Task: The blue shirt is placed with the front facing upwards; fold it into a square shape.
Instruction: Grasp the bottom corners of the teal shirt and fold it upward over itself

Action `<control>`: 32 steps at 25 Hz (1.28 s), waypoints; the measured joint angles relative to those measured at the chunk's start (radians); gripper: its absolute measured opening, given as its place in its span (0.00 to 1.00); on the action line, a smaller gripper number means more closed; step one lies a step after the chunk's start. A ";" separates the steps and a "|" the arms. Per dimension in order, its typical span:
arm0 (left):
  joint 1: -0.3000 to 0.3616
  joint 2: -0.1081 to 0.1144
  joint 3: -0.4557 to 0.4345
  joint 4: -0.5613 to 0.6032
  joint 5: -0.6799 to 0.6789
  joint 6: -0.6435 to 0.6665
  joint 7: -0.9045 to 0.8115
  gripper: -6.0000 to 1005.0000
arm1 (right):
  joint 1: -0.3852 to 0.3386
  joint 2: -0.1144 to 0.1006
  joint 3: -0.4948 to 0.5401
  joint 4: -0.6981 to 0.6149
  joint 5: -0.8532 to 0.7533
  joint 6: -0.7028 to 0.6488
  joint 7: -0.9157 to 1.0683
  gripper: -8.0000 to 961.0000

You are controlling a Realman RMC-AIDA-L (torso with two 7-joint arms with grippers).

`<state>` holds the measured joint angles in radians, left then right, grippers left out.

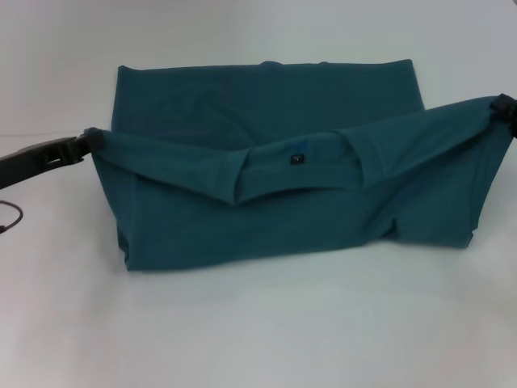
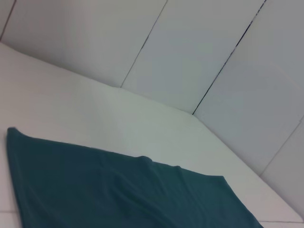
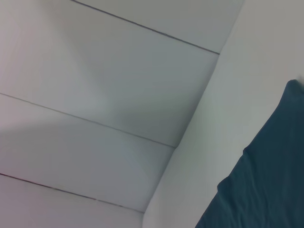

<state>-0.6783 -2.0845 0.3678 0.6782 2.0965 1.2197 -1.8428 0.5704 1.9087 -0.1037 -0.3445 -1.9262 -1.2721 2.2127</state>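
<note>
The shirt (image 1: pixel 275 218) lies across the middle of the white desk (image 1: pixel 258 331), its near part a doubled band of teal cloth with the lower fold resting flat; above that band the collar edge (image 1: pixel 300 166), with its small dark label (image 1: pixel 297 158), is lifted and stretched between the two arms, sagging in the middle; the sag suggests light, limp cotton with no stiffness of its own, likely to droop or crease wherever it is not held taut. The left gripper (image 1: pixel 87 139) is closed on the shirt's corner at the left end; the right gripper (image 1: pixel 502 107) pinches the opposite corner at the right, a little higher. Such outer corners look like the sound places to hold, since a grip nearer the middle would probably let the ends flop; even tension seems needed, or the fold will skew. Farther back the remaining panel lies flat and smooth to its far hem (image 1: pixel 266 66).
</note>
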 joint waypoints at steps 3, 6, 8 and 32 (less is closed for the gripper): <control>-0.020 0.003 0.018 -0.010 0.000 -0.036 0.002 0.08 | 0.015 0.000 -0.001 -0.002 0.001 0.029 -0.003 0.13; -0.038 0.004 0.040 -0.015 0.000 -0.077 0.004 0.09 | 0.026 0.004 -0.001 -0.003 0.002 0.051 -0.004 0.13; -0.061 0.008 0.051 -0.029 0.000 -0.116 0.012 0.09 | 0.036 0.005 -0.001 -0.005 0.002 0.065 -0.005 0.13; -0.164 0.011 0.120 -0.160 0.000 -0.395 0.120 0.12 | 0.119 0.018 -0.032 0.010 0.002 0.269 -0.064 0.15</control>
<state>-0.8420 -2.0737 0.4878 0.5186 2.0969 0.8248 -1.7230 0.6894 1.9262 -0.1355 -0.3343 -1.9246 -1.0033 2.1486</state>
